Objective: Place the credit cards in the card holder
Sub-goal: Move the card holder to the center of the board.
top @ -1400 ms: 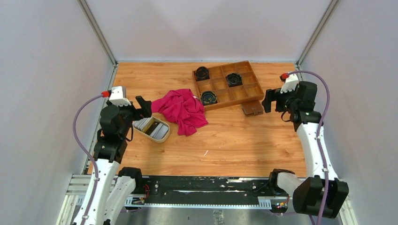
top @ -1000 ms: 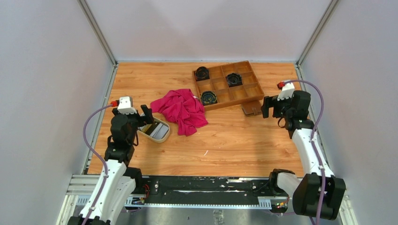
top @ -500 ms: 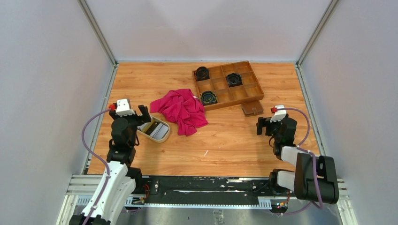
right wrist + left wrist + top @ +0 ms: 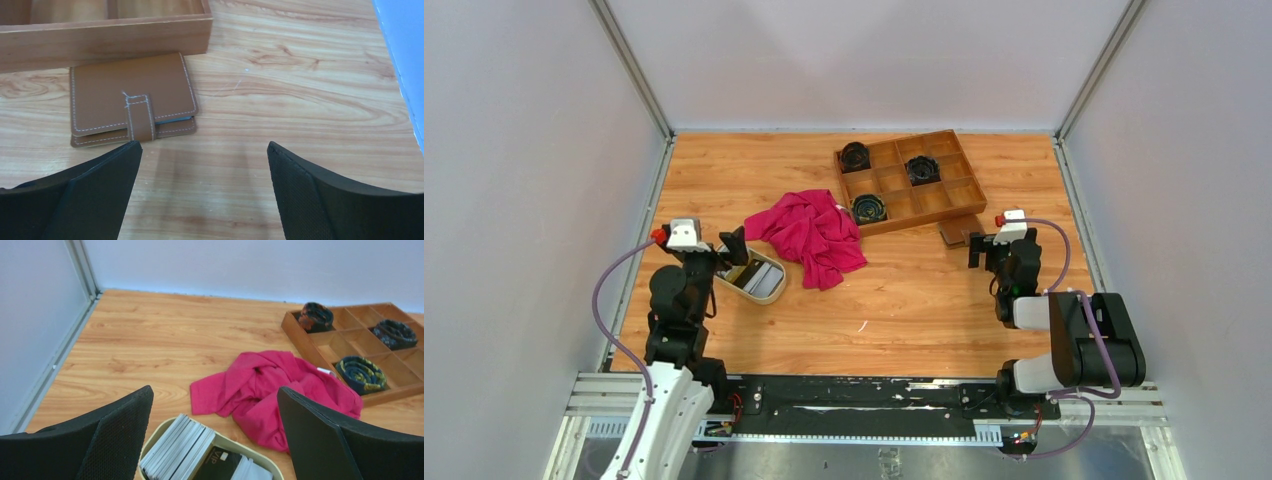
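The credit cards stand as a white and grey stack, with a dark one beside them, in a cream oval dish at the table's left. My left gripper hangs open well above the dish, the cards between its spread fingers, touching nothing. The card holder, a brown leather wallet folded shut with its snap tab down, lies against the wooden tray's near wall. My right gripper stands open low over bare wood, just short of the wallet.
A crumpled pink cloth lies right of the dish. The brown wooden compartment tray at the back holds three rolled dark belts. Grey walls close in the left, right and far sides.
The right arm folded down and drew back toward its base, its gripper now low just in front of the wallet. The left arm sank and pulled back slightly over the dish. Both grippers stayed open.
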Robot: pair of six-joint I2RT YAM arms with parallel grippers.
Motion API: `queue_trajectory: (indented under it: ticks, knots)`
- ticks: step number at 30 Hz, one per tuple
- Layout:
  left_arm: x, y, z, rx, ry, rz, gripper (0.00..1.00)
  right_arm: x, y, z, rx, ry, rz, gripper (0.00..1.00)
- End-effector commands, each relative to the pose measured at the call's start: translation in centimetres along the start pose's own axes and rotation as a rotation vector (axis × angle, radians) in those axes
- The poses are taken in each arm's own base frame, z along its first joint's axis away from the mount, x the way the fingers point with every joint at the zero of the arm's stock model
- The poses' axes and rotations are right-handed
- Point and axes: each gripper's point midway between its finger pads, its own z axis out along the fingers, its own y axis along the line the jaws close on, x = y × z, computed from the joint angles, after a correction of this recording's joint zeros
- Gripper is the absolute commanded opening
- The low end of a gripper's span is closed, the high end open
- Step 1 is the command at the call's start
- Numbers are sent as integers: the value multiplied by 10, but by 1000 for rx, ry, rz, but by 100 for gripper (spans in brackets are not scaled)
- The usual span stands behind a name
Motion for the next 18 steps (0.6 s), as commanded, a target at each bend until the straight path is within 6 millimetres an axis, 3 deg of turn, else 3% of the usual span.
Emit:
queue_trajectory:
  ticks: [1,10,18]
  knots:
    - [-4,-8,-4,49,89,42,100,0,-12,1,83,19,18,100]
    - [3,-32,-12,157,219,-2,100,0,-13,1,83,18,18,100]
    - [11,-37,-18,151,301,-12,100,1,-12,0,83,19,18,100]
